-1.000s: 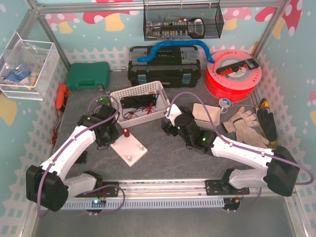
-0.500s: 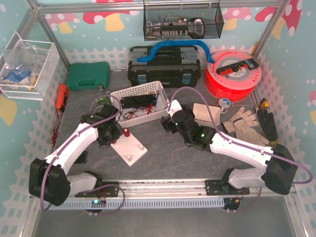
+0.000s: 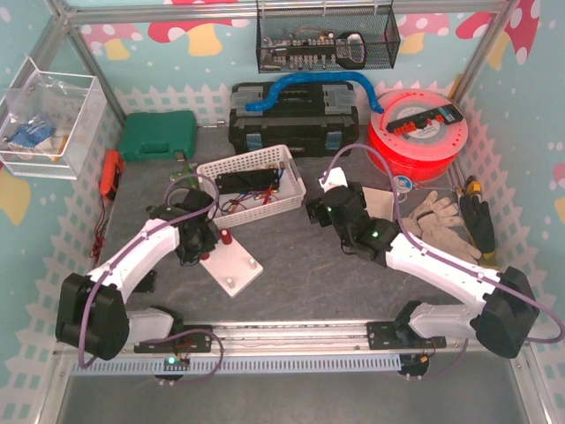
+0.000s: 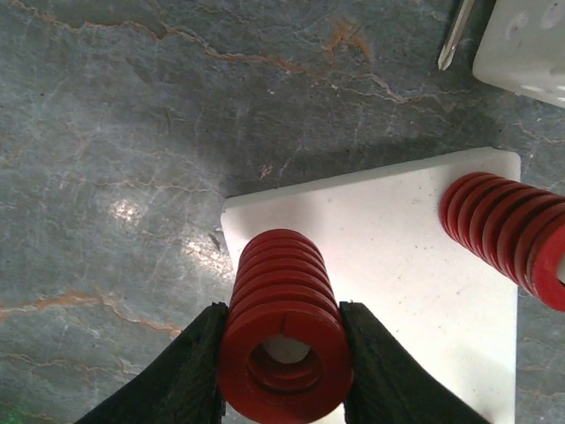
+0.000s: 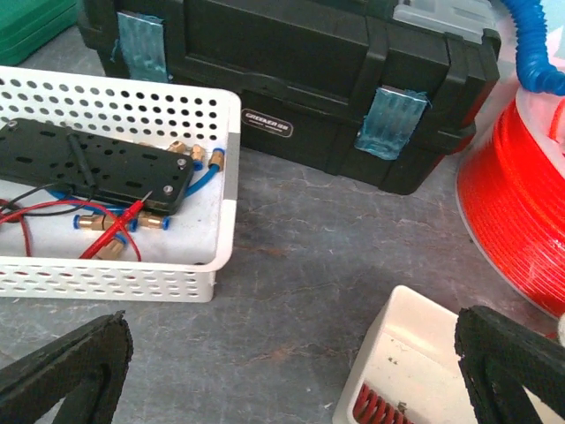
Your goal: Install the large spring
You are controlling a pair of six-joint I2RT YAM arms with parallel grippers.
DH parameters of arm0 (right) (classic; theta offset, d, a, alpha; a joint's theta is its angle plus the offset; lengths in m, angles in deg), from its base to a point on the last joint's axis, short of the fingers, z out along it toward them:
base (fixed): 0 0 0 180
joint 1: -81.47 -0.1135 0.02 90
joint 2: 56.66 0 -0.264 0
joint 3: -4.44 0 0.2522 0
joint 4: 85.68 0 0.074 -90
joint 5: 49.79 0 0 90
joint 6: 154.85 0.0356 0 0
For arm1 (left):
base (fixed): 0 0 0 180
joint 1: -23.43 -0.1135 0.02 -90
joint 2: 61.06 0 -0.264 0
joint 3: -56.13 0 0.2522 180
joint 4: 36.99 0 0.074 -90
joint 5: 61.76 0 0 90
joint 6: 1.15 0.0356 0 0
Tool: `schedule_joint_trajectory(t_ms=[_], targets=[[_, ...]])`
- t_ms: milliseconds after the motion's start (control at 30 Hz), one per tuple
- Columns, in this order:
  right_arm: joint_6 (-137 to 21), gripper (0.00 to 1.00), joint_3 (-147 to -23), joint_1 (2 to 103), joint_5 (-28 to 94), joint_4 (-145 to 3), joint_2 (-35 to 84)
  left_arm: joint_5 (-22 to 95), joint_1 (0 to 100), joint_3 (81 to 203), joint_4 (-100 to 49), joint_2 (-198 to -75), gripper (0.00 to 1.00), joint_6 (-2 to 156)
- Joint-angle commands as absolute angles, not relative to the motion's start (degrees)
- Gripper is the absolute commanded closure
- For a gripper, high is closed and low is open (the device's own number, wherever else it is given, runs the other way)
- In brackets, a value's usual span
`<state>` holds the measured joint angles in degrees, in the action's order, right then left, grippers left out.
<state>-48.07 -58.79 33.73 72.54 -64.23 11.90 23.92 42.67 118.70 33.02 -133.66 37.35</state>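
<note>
Way behind the white plate (image 3: 231,269), the black toolbox (image 3: 293,119) is sitting at the back, and the red spool (image 3: 415,132) is sitting off to the plate's far right. The white basket (image 5: 228,159) is lying just behind the plate. The right gripper (image 5: 282,371) is hanging beyond the plate's right side, jaws spread wide and gripping nothing. The left gripper (image 4: 282,358) is pinching the large spring (image 4: 284,300) by its sides at the plate's left corner. Honestly can't tell if it's sitting on a peg. A second red spring (image 4: 503,230) is standing on the plate close by.
</note>
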Motion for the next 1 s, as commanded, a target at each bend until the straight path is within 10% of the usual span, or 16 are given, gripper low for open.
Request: schedule_joint_trajectory(t_ms=[0,500,967], targets=[[-47.0,0.01,-59.2,35.2,70.9,-63.1,11.5,24.3,42.0,118.8,31.2,-134.2,0.62,36.6],[-37.3,0.03,-62.6,49.9,61.4,-50.9,14.6,24.1,40.7,127.2,32.7,-130.6,0.35,41.8],[-26.0,0.47,-70.8,64.1,50.9,-36.8,26.8,22.3,40.7,133.3,30.1,-127.1,0.12,48.2]])
